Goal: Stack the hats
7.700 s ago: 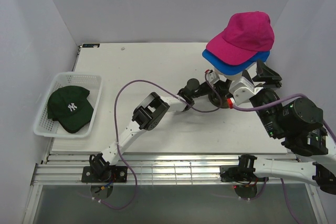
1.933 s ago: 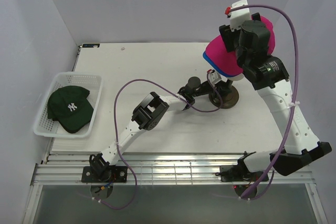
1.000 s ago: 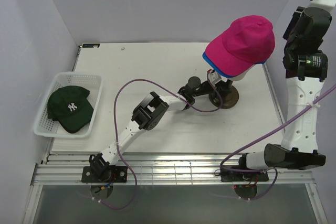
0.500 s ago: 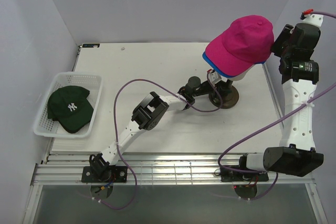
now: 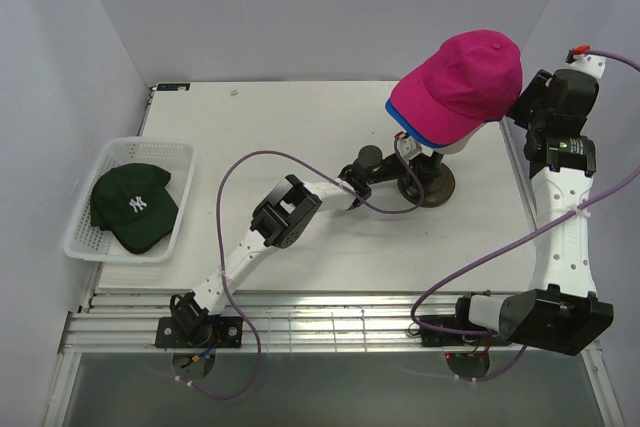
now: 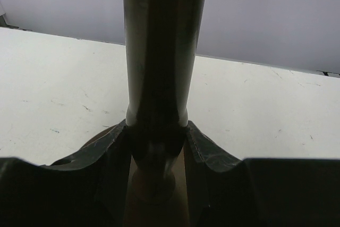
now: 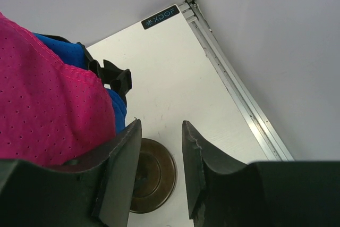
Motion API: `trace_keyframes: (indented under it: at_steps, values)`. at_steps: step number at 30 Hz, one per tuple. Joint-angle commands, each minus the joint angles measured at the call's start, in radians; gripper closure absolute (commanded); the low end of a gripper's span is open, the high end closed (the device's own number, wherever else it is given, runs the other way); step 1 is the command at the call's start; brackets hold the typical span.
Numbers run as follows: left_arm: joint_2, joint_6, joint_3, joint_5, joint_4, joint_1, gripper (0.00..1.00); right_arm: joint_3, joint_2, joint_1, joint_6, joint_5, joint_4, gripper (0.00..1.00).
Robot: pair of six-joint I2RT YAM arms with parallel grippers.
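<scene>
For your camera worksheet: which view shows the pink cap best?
Top external: the whole pink cap shows, over the blue cap. Right wrist catches only a piece at the left edge; left wrist shows none of it.

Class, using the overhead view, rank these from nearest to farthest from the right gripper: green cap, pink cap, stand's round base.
1. Pink cap, upper right, beside the right gripper.
2. Round base, centre-right, under that cap.
3. Green cap, in the basket, far left.
</scene>
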Motion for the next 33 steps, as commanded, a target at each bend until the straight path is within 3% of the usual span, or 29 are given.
trace_keyframes:
  at_steps: [1,5,7,16,18,20,33]
  values:
    - [-0.060,0.009,-0.002,0.002,-0.101,-0.002,1.00,0.046,-0.034,-0.005,-0.004,0.037,0.035,0.58]
    - [-0.069,0.043,0.004,-0.012,-0.123,-0.002,0.96,0.106,-0.072,-0.007,-0.056,0.114,0.012,0.54]
    - [-0.077,0.063,0.001,-0.012,-0.131,-0.002,0.79,0.132,-0.088,-0.007,-0.088,0.151,0.003,0.52]
    - [-0.153,0.220,-0.068,-0.031,-0.165,-0.002,0.26,0.204,-0.106,-0.007,-0.162,0.166,-0.043,0.46]
    - [-0.178,0.247,-0.077,-0.032,-0.180,-0.002,0.20,0.210,-0.106,-0.007,-0.164,0.158,-0.052,0.44]
    - [-0.193,0.277,-0.096,-0.017,-0.189,-0.002,0.03,0.227,-0.105,-0.007,-0.170,0.152,-0.069,0.42]
    - [-0.377,0.408,-0.218,-0.014,-0.421,-0.002,0.02,0.270,-0.123,-0.005,-0.188,0.091,-0.135,0.25]
